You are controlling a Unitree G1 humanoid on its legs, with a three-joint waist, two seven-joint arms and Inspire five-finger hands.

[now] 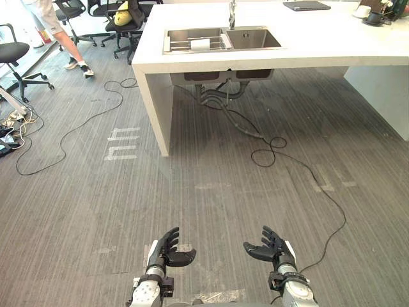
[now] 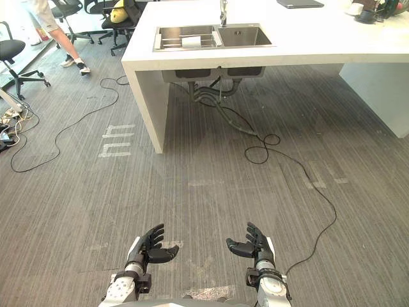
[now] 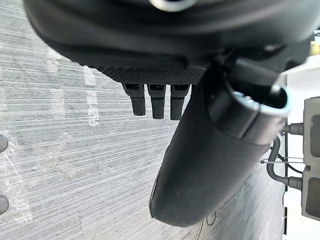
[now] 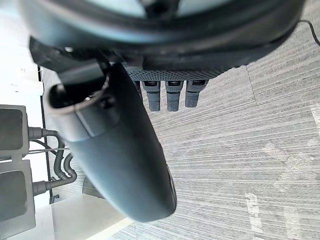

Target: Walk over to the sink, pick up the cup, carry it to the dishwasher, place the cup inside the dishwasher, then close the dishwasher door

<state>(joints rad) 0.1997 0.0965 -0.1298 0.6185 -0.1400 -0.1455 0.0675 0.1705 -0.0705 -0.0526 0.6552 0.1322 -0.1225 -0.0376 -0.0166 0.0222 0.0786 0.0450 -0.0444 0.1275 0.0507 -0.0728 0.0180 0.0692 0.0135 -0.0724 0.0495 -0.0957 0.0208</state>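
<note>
Left robot hand [image 1: 167,251] hangs low over the floor [image 1: 211,192], well short of the table [image 1: 319,45]. Its fingers [image 3: 157,102] are straight and spread, thumb out, holding nothing. Right robot hand [image 1: 271,246] is level with it and apart from it, palm turned toward the left one. Its fingers [image 4: 172,95] are likewise straight and relaxed, empty.

Table: white, thick top, across the grey plank floor from both hands. Sink [image 1: 252,38] is set into the table top near its left end, two steel basins side by side. Left basin carries a wire rack [image 1: 185,45]. Cup [image 1: 200,44], white, rests on the rack close to the divider between the basins. Too small to tell whether it stands upright or lies on its side. Faucet [image 1: 232,13] rises behind the divider. Grey pipes [image 1: 220,89] hang under the table, below the sink.

On the table, well right of the sink: a dark flat slab [image 1: 307,5] at the far edge, and a dark mug [image 1: 374,18] at the far right end.

Left of the table: office chairs [image 1: 16,54], and a person's legs [image 1: 64,35] in light shoes among them. White tape marks [image 1: 121,144] lie on the floor near the table's left leg. A black cable [image 1: 70,131] trails over the floor leftward from that leg.
</note>
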